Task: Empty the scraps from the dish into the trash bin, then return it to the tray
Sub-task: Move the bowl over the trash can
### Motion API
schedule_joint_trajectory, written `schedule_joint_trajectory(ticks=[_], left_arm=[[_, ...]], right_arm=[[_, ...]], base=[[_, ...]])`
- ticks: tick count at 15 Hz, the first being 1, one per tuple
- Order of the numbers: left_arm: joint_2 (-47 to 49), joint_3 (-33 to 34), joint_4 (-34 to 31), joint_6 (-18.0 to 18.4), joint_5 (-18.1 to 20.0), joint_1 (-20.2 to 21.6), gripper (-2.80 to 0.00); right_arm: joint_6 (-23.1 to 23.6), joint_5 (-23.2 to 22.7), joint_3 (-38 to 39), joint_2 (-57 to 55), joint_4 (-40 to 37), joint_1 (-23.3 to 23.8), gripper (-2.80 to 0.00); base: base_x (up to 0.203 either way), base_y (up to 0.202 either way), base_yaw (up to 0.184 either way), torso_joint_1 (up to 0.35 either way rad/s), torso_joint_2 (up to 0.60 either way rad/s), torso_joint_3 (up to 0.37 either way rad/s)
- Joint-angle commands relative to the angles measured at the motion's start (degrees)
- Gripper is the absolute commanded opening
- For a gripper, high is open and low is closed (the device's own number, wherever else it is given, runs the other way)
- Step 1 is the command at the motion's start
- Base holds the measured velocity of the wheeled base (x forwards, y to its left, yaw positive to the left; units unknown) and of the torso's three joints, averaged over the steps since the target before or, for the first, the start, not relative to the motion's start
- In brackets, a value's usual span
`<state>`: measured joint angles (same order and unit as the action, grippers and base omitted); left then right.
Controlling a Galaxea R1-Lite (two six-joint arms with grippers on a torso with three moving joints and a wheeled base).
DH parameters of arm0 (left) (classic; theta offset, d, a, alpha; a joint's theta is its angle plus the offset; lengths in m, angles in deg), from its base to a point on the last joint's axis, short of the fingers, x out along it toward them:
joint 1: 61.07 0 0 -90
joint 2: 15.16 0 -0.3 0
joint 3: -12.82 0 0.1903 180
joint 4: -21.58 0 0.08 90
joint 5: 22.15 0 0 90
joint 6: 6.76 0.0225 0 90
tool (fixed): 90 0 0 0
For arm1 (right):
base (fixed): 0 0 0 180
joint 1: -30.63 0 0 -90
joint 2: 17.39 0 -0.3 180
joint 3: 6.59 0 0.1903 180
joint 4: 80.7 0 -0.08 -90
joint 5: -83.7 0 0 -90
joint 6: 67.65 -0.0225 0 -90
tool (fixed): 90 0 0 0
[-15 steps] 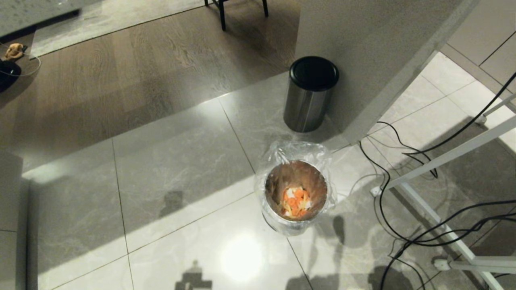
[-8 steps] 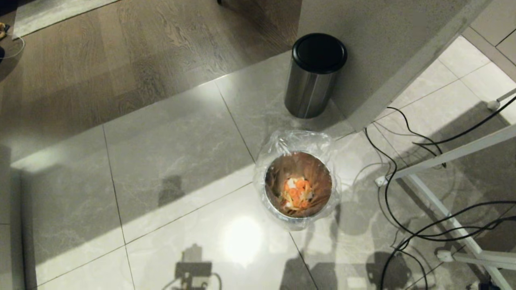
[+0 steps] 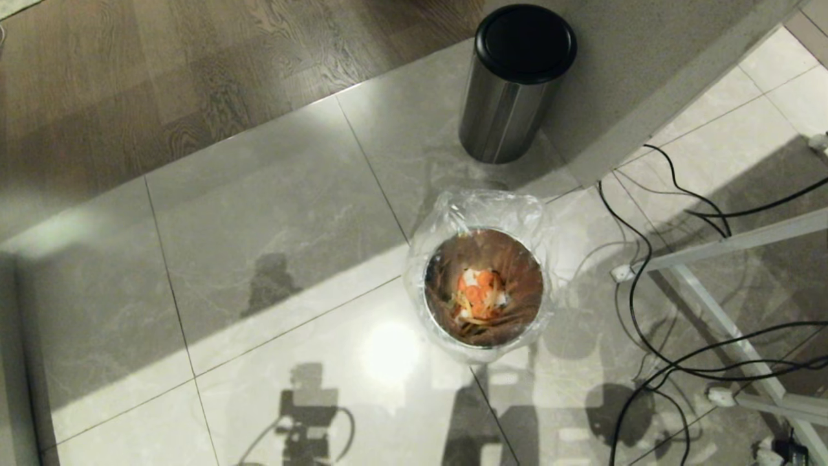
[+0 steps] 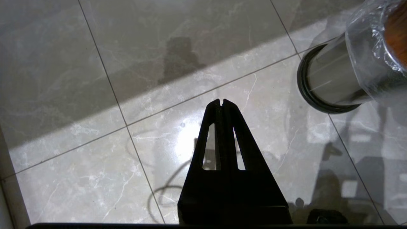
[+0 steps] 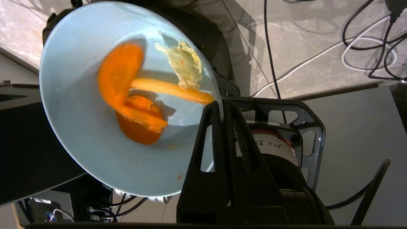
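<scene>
In the right wrist view my right gripper (image 5: 221, 105) is shut on the rim of the pale blue dish (image 5: 79, 136), which is tilted. Scraps (image 5: 127, 92) still cling inside it: orange carrot slices and a pale yellowish bit. On the tiled floor in the head view stands the trash bin (image 3: 482, 213), lined with a clear bag, and more scraps (image 3: 480, 296) lie at its bottom. My left gripper (image 4: 221, 101) hangs shut and empty above the floor, with the trash bin (image 4: 337, 76) off to one side. Neither gripper shows in the head view. The tray is out of view.
A steel bin with a black lid (image 3: 517, 84) stands beyond the trash bin, against a wall corner (image 3: 614, 136). Black and white cables (image 3: 653, 336) and a white frame (image 3: 731, 243) lie on the floor at the right. Wood flooring (image 3: 162, 77) begins at the far left.
The head camera has moved: the whole floor scene has slid up the picture and looks closer. The trash bin and the scraps in it have not moved on the floor.
</scene>
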<state>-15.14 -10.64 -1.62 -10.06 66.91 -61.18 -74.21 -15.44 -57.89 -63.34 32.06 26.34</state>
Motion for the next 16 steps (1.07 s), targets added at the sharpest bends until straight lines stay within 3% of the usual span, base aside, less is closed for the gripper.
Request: schedule_joint_trajectory(ticks=[1, 6, 12, 16], left_arm=[[0.01, 0.1, 0.01, -0.04, -0.07, 0.02, -2.8], [0.06, 0.1, 0.19, -0.04, -0.29, 0.09, -2.8], [0.02, 0.1, 0.19, -0.01, -0.29, 0.04, -2.8], [-0.01, 0.1, 0.19, -0.02, -0.29, 0.09, -2.8]], right_arm=[[-0.03, -0.09, 0.25, 0.59, -0.34, -0.02, -2.8], [-0.08, 0.0, 0.08, 0.45, 0.11, -0.02, -2.8], [-2.28, 2.28, -2.42, -12.92, 14.7, -0.02, -2.8], [-4.17, 6.46, -13.22, -25.18, 25.4, -0.01, -2.8]], base=[[0.0, 0.0, 0.0, -0.006, 0.0, -0.066], [0.0, 0.0, 0.0, 0.001, 0.0, -0.007], [0.0, 0.0, 0.0, 0.0, 0.0, 0.0], [0.0, 0.0, 0.0, 0.0, 0.0, 0.0]])
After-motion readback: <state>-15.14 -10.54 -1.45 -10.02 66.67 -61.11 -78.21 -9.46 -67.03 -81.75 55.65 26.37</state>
